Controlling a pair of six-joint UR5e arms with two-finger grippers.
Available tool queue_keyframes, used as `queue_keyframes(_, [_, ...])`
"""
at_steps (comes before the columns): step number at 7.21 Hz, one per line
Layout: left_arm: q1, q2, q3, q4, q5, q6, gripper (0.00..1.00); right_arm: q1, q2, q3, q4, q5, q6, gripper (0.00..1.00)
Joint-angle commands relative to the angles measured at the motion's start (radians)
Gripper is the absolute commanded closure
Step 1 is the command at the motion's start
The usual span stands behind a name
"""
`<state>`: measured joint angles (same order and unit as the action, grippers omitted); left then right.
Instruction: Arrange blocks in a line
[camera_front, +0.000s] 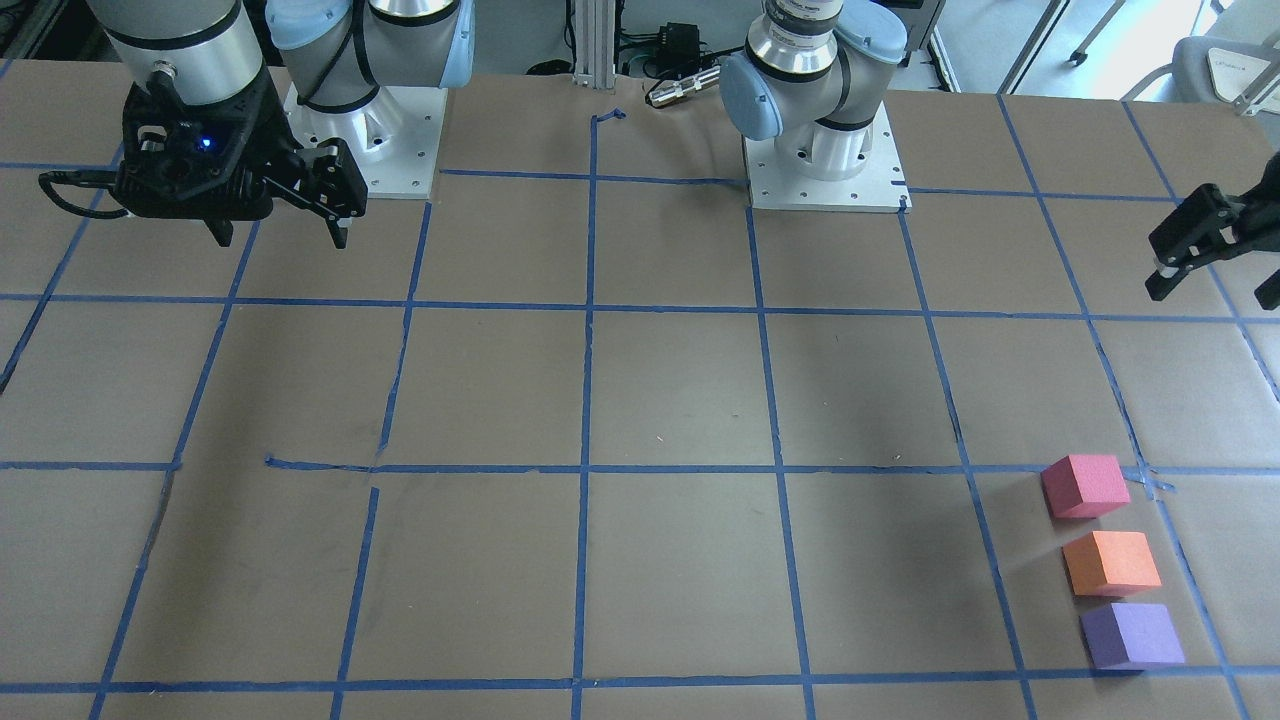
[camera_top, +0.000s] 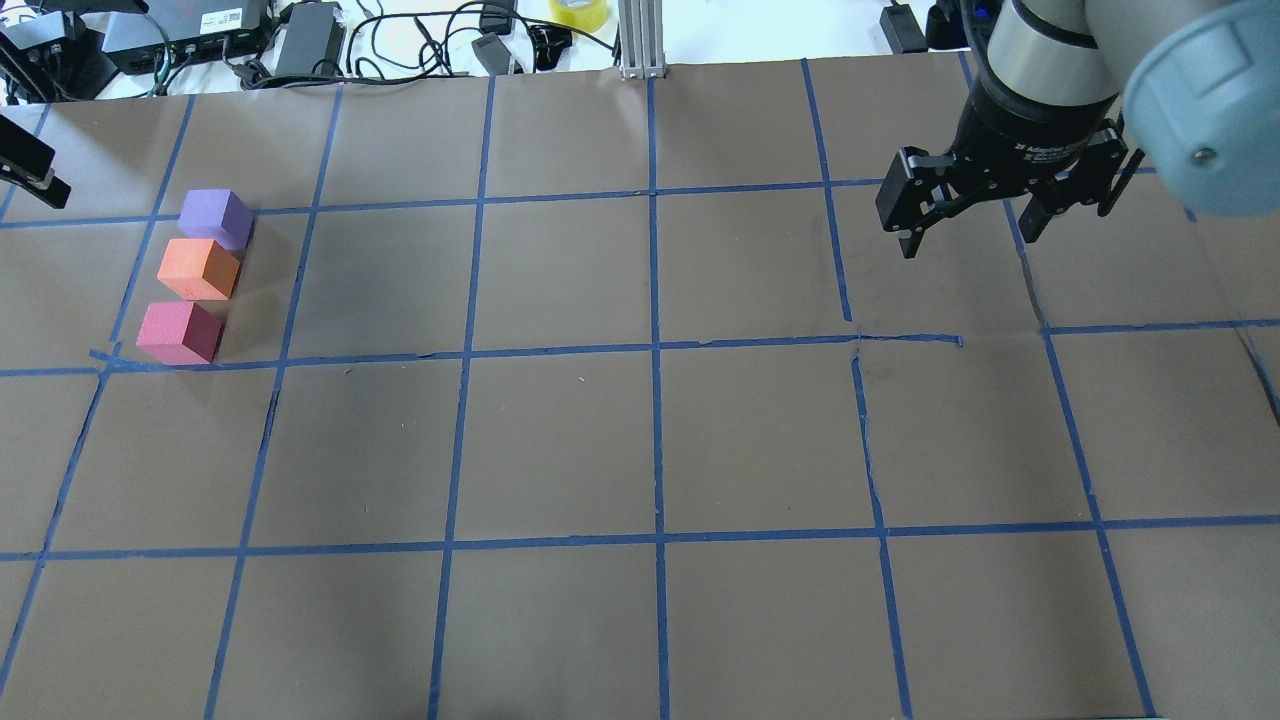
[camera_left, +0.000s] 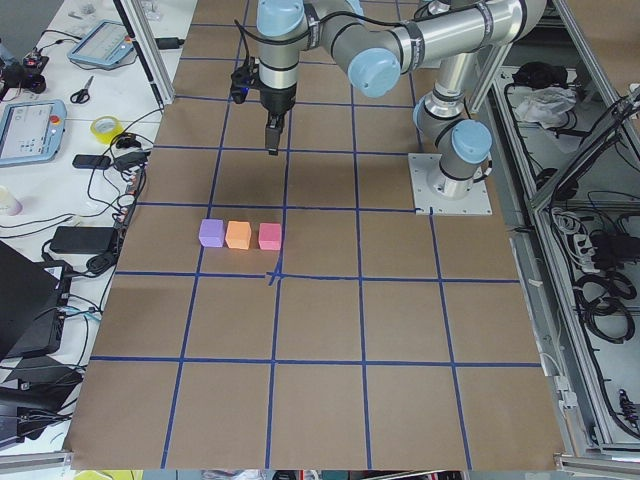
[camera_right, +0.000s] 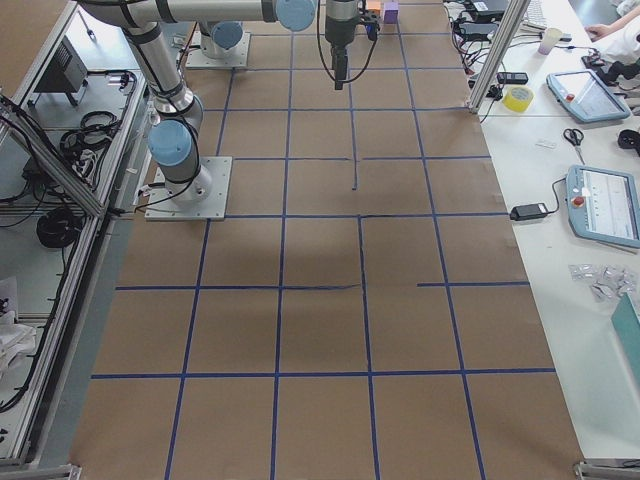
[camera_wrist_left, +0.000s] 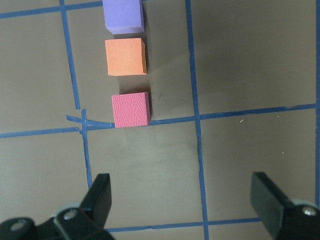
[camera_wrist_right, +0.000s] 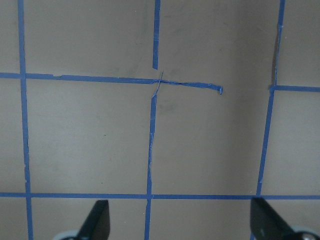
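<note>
Three foam blocks stand in a straight row with small gaps at the table's left end: purple block (camera_top: 215, 217), orange block (camera_top: 198, 269), pinkish-red block (camera_top: 179, 332). The left wrist view shows them too: purple (camera_wrist_left: 123, 16), orange (camera_wrist_left: 126, 56), pinkish-red (camera_wrist_left: 131, 109). My left gripper (camera_wrist_left: 184, 200) is open and empty, raised above the table, apart from the pinkish-red block on its near side; it also shows at the front view's right edge (camera_front: 1222, 262). My right gripper (camera_top: 968, 235) is open and empty, high over the right half of the table, and also shows in its wrist view (camera_wrist_right: 181, 220).
Blue tape lines (camera_top: 655, 345) form a grid on the brown table. The arm bases (camera_front: 825, 160) stand at the robot's side. Cables, power bricks and a yellow tape roll (camera_top: 578, 12) lie past the far edge, beside an aluminium post (camera_top: 640, 40).
</note>
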<state>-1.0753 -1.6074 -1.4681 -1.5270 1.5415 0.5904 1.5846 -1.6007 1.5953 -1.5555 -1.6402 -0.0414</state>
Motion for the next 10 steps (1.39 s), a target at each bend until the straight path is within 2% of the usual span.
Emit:
queue_keyframes(1, [-0.148, 0.020, 0.006, -0.010, 0.008, -0.150, 0.01, 0.000, 0.001, 0.000, 0.000, -0.001, 0.000, 0.00])
queue_keyframes(3, [-0.308, -0.017, 0.003, 0.036, -0.006, -0.509, 0.01, -0.002, 0.002, 0.002, 0.000, -0.001, 0.000, 0.00])
queue_keyframes(5, [-0.505, -0.025, 0.000, 0.059, 0.026, -0.704, 0.00, -0.002, 0.002, 0.002, 0.000, -0.001, 0.000, 0.00])
queue_keyframes(6, [-0.549, -0.025, 0.000, 0.059, 0.073, -0.715, 0.00, -0.002, 0.001, 0.002, 0.000, -0.001, 0.000, 0.00])
queue_keyframes(10, [-0.563, 0.021, -0.011, 0.041, 0.071, -0.696, 0.00, -0.002, -0.002, 0.002, 0.000, -0.001, 0.002, 0.00])
